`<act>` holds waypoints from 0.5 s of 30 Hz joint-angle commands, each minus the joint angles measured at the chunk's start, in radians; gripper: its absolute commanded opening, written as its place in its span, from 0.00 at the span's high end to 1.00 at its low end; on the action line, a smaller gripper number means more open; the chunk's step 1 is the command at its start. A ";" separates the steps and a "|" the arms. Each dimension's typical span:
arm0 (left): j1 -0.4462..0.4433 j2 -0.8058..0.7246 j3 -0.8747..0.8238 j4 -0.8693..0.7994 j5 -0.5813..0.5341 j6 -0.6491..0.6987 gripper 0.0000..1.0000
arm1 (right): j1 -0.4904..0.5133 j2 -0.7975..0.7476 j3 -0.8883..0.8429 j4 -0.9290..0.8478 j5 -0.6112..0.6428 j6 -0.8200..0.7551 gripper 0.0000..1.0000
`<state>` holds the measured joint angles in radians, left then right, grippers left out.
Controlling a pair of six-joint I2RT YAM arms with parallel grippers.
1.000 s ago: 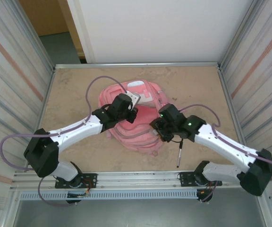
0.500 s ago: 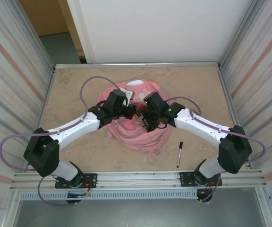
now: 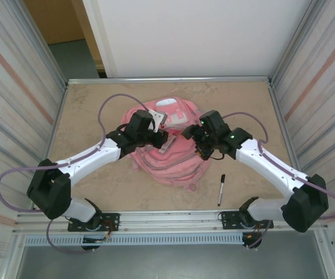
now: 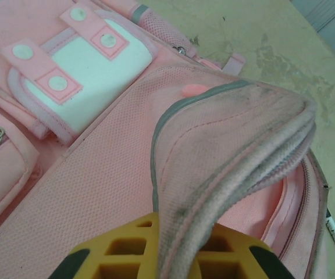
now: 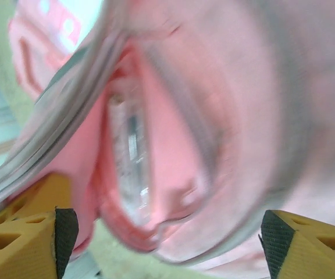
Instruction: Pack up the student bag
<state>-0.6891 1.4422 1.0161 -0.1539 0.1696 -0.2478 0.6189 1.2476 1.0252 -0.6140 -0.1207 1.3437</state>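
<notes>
Over the last half-second the right gripper (image 3: 195, 138) had drawn back rightward off the student bag (image 3: 173, 163), its jaws spread apart. The left gripper (image 3: 160, 139) stayed clamped on the bag's grey-edged flap (image 4: 231, 145). Its wrist view showed one white patch (image 4: 92, 58); the blurred right wrist view, a pocket mouth (image 5: 138, 151). One bag lay mid-table, one pen (image 3: 220, 190) near-right, apart, with bare table (image 3: 243, 104) around.

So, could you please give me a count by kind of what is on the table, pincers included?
Student bag: 1
Black marker pen: 1
Pincers: 2, the left pincer and the right pincer
Total: 4
</notes>
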 commanded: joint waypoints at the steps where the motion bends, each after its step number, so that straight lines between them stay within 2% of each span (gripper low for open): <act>1: -0.003 -0.057 0.050 0.003 0.038 0.134 1.00 | -0.042 -0.064 -0.071 -0.252 0.102 -0.119 0.15; 4: -0.034 -0.054 -0.028 0.089 -0.026 0.256 1.00 | -0.119 -0.141 -0.199 -0.313 0.049 -0.136 0.14; 8: -0.055 -0.054 -0.070 0.144 -0.010 0.260 1.00 | -0.142 -0.205 -0.373 -0.363 0.041 -0.164 0.21; 11: -0.071 -0.045 -0.047 0.114 -0.028 0.265 1.00 | -0.098 -0.219 -0.480 -0.316 -0.040 -0.218 0.28; 15: -0.081 -0.031 -0.025 0.073 -0.042 0.267 1.00 | 0.027 -0.196 -0.517 -0.335 0.022 -0.211 0.37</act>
<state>-0.7532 1.4296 0.9512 -0.1074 0.1230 -0.0139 0.6003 1.0473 0.5102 -0.9188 -0.1131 1.1656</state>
